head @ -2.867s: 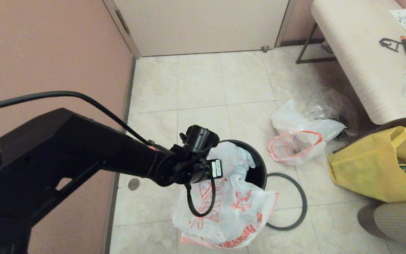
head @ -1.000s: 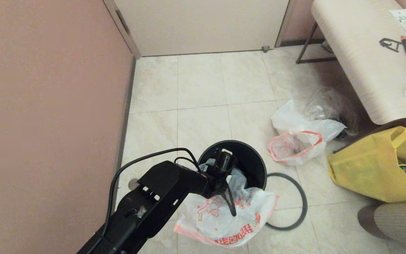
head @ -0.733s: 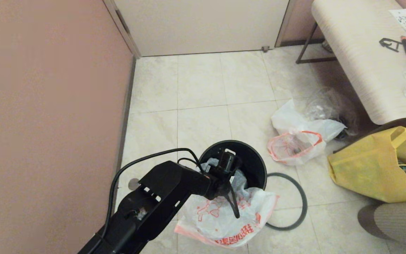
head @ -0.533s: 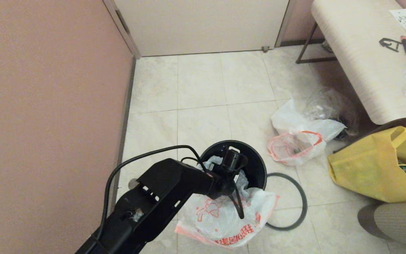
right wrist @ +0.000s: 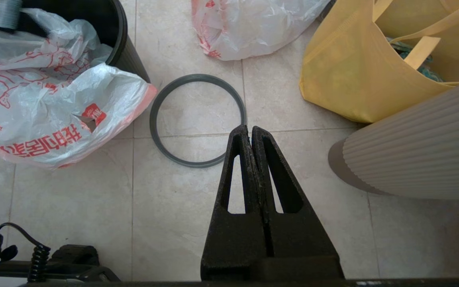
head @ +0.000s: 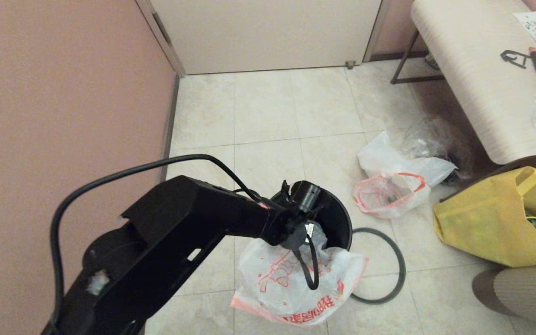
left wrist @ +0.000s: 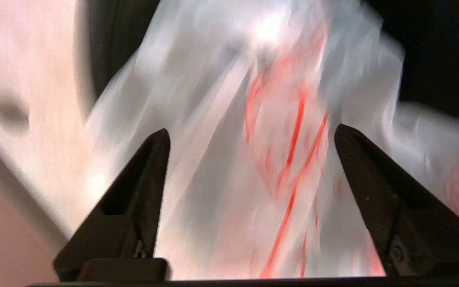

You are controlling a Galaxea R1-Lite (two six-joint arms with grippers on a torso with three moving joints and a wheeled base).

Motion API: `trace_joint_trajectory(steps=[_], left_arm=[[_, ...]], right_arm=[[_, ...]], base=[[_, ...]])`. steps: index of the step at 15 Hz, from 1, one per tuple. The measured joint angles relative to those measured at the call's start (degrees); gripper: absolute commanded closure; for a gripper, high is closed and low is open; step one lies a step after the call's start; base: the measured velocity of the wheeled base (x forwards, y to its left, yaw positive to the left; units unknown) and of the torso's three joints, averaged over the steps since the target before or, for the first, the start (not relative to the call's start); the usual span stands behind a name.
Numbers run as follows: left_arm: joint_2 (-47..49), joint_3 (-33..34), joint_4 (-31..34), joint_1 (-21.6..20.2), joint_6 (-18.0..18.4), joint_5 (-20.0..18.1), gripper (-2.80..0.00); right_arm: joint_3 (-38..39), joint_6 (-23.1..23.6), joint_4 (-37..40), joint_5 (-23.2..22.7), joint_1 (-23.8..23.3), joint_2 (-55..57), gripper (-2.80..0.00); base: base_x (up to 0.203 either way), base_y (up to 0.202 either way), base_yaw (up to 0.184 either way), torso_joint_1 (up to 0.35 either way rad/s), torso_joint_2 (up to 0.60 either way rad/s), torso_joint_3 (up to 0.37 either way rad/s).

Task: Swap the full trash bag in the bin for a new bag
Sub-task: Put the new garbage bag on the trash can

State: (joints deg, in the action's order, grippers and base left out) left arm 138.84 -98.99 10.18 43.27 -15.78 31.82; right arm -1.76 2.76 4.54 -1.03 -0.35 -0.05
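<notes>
The thin white plastic bag with the red cartoon print [head: 296, 284] hangs lengthwise from inside the small round black plastic bin [head: 335, 218] over its near wall, its pink-edged end on the floor. The left gripper [left wrist: 249, 133] hovers just above it at the bin's mouth, fingers spread wide, holding nothing. Beyond it lies the bottle-stuffed white bag with a pink-orange rim [head: 396, 186]; beside the bin lie a thin dark-grey ring [head: 398, 260] and a yellow fabric tote [head: 491, 223]. The right gripper [right wrist: 251, 131] is parked over the floor, closed and empty.
</notes>
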Motion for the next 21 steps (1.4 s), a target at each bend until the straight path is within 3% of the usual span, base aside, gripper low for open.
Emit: trace_joint_trajectory(steps=[2, 3, 8, 11, 14, 18, 19, 21], left_arm=[[-4.69, 5.18, 4.37, 0.72, -4.75, -0.41, -2.80], [-6.87, 8.36, 4.89, 1.07, -6.39, -0.52, 0.00], [-17.35, 28.47, 3.86, 1.90, -11.32, -1.96, 0.00], [-20.89, 42.43, -5.93, -0.51, -9.69, -4.39, 0.00], [-19.85, 54.63, -26.47, -6.69, -0.95, -12.14, 0.00], [-10.85, 64.10, -59.19, -17.17, 16.64, -28.15, 0.00], [-8.77, 64.75, -65.13, -19.63, 20.29, -32.73, -2.80], [-5.55, 64.76, -71.10, -24.14, 26.43, -41.31, -2.80]], right_arm=[[0.00, 0.02, -0.01, -0.01, 0.00, 0.00, 0.00], [0.00, 0.02, -0.01, -0.01, 0.00, 0.00, 0.00], [0.00, 0.02, -0.01, 0.02, 0.00, 0.00, 0.00], [0.00, 0.02, -0.01, -0.01, -0.01, 0.00, 0.00], [0.00, 0.02, 0.00, -0.01, -0.02, 0.00, 0.00], [0.00, 0.02, -0.01, -0.01, 0.00, 0.00, 0.00], [0.00, 0.02, -0.01, -0.01, 0.02, 0.00, 0.00], [0.00, 0.01, -0.01, -0.01, 0.02, 0.00, 0.00]], base=[[0.000, 0.000, 0.000, 0.000, 0.00, 0.000], [0.000, 0.000, 0.000, 0.000, 0.00, 0.000], [0.000, 0.000, 0.000, 0.000, 0.00, 0.000], [0.000, 0.000, 0.000, 0.000, 0.00, 0.000], [0.000, 0.000, 0.000, 0.000, 0.00, 0.000], [0.000, 0.000, 0.000, 0.000, 0.00, 0.000], [0.000, 0.000, 0.000, 0.000, 0.00, 0.000], [0.000, 0.000, 0.000, 0.000, 0.00, 0.000]])
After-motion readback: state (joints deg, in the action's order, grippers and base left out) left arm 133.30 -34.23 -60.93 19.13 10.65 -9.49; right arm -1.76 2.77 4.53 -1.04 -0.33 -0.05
